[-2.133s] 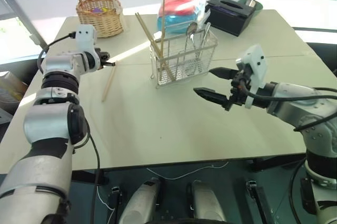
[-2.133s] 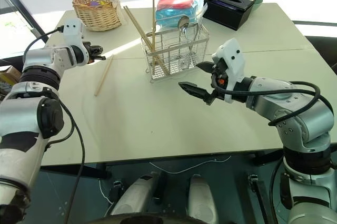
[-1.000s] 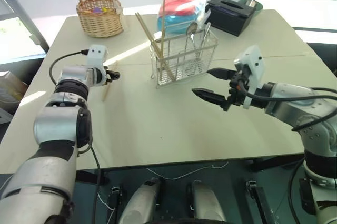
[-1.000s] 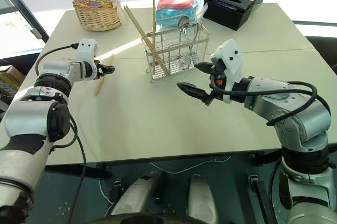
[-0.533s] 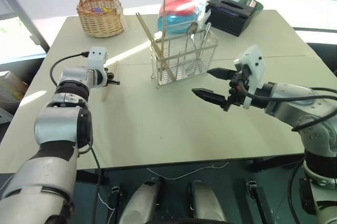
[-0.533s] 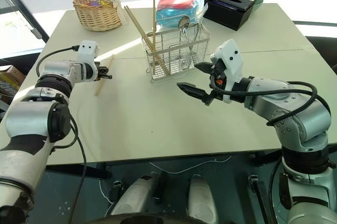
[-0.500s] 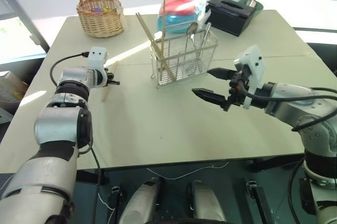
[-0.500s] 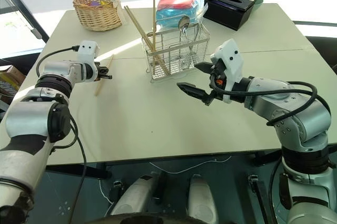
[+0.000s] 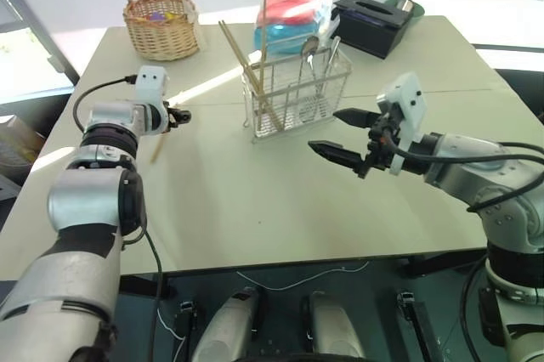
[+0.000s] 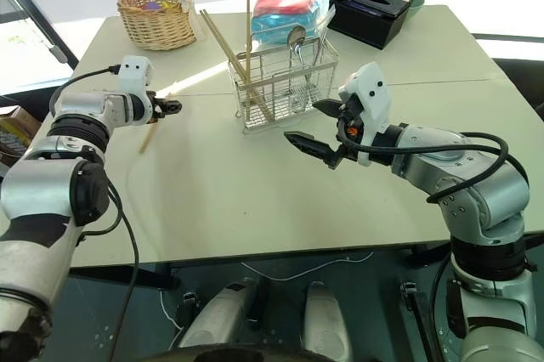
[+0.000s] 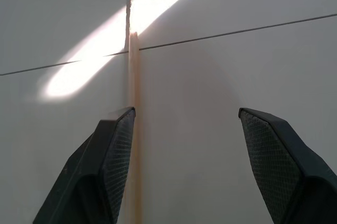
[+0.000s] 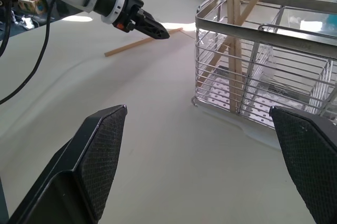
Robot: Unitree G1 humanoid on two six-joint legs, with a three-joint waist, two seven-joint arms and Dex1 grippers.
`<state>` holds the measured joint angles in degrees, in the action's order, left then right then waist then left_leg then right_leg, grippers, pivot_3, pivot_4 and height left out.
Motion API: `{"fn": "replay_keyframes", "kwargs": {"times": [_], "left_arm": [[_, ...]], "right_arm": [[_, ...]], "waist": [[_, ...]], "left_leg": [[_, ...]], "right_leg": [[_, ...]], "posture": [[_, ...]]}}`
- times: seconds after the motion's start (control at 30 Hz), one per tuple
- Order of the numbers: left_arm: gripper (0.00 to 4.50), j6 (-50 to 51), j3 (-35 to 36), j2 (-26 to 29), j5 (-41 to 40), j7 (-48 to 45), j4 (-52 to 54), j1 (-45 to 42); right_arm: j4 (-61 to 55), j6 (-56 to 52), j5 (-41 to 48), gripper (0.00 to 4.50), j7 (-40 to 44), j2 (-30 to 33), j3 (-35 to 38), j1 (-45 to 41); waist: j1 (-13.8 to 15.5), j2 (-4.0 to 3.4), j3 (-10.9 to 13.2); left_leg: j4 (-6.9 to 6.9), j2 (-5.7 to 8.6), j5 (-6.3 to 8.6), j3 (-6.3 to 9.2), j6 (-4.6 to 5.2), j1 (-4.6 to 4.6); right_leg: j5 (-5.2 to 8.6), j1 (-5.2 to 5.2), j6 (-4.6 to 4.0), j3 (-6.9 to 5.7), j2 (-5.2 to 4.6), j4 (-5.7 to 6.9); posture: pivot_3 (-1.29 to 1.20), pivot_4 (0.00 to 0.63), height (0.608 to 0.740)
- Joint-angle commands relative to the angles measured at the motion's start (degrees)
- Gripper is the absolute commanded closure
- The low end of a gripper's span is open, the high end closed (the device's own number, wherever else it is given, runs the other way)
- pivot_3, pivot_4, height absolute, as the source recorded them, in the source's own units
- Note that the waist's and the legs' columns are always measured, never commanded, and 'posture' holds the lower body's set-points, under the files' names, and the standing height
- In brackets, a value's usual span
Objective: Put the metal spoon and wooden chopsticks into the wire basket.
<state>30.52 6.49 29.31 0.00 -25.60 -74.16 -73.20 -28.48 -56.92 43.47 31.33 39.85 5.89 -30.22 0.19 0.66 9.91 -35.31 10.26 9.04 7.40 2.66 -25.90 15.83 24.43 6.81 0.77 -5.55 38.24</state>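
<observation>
Left eye view: four wooden chopsticks point(image 9: 156, 144).

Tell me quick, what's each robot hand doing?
Left tool: open, holding nothing, chopstick by one finger.
Right tool: open, empty.

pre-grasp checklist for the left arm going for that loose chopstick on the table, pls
1. Left end effector open: ok, fingers spread in the left wrist view.
2. Loose chopstick between its fingers: not ok, it runs along the inner edge of one finger, off centre.
3. Chopstick flat on the table: ok, in the wrist views it lies flat below the end effector.
4. Wire basket upright, room inside: ok, spoon and other chopsticks already stand in it.
5. Right end effector out of the way: ok, open and empty, in front of the basket.
</observation>
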Motion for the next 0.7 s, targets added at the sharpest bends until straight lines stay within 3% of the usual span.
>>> {"fn": "replay_keyframes", "kwargs": {"times": [0.03, 0.3, 0.7], "left_arm": [[1.14, -1.4, 2.5, 2.0, -1.6, 1.2, 1.0, -2.0], [1.14, -1.2, 1.5, 3.7, 0.4, 3.5, 0.1, -0.2], [1.14, 1.2, -1.0, 1.0, 2.0, 0.8, -0.4, 2.7]], "right_arm": [[-0.9, 1.0, 0.0, 0.0, 0.2, 0.2, 0.9, -1.5], [-0.7, 0.5, 0.6, 0.0, 0.3, 0.5, 1.4, -1.7], [-1.0, 0.0, 1.2, 0.0, -0.2, 0.0, 1.4, -1.5]], "waist": [[0.0, 0.0, 0.0], [0.0, 0.0, 0.0], [0.1, 0.01, 0.0]], "left_leg": [[0.0, 0.0, 0.0, 0.0, 0.0, 0.0], [0.0, 0.0, 0.0, 0.0, 0.0, 0.0], [-0.03, 0.0, 0.0, 0.0, 0.0, 0.01]], "right_leg": [[0.0, 0.0, 0.0, 0.0, 0.0, 0.0], [0.0, 0.0, 0.0, 0.0, 0.0, 0.01], [0.0, -0.01, 0.0, 0.0, 0.0, 0.04]], "posture": [[0.0, 0.15, 0.725], [0.0, 0.15, 0.725], [0.0, 0.15, 0.725]]}}
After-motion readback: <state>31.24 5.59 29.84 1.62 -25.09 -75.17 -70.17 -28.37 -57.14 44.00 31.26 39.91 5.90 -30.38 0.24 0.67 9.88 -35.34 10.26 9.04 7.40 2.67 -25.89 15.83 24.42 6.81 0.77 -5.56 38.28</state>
